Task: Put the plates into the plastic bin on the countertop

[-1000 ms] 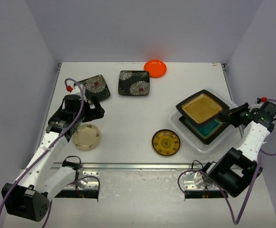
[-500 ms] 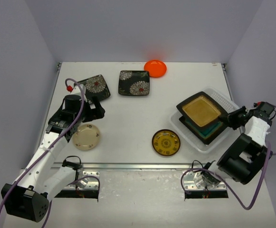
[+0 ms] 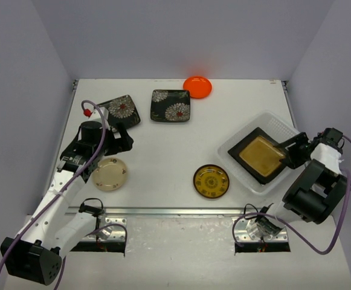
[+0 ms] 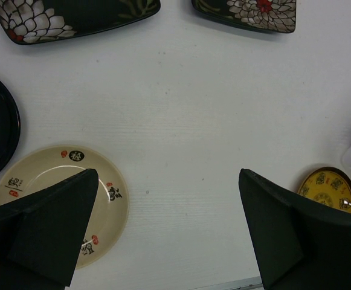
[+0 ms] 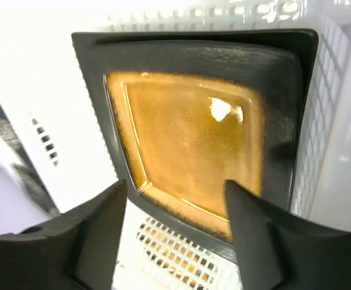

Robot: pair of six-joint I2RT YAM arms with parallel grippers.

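The amber plate (image 3: 261,156) lies flat inside the bin (image 3: 282,125) at the right of the worktop (image 3: 163,145), just in front of the right jaws, which stand apart and grip nothing. The left jaws hang wide open above the worktop, over the edge of the cream plate (image 4: 48,181). The yellow plate (image 3: 211,181) sits near the bin. At the far side lie the left flowered plate (image 3: 119,110), the right flowered plate (image 3: 170,105) and the orange plate (image 3: 197,87)

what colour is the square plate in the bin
Amber-centred plate, dark rim; best in right wrist view.
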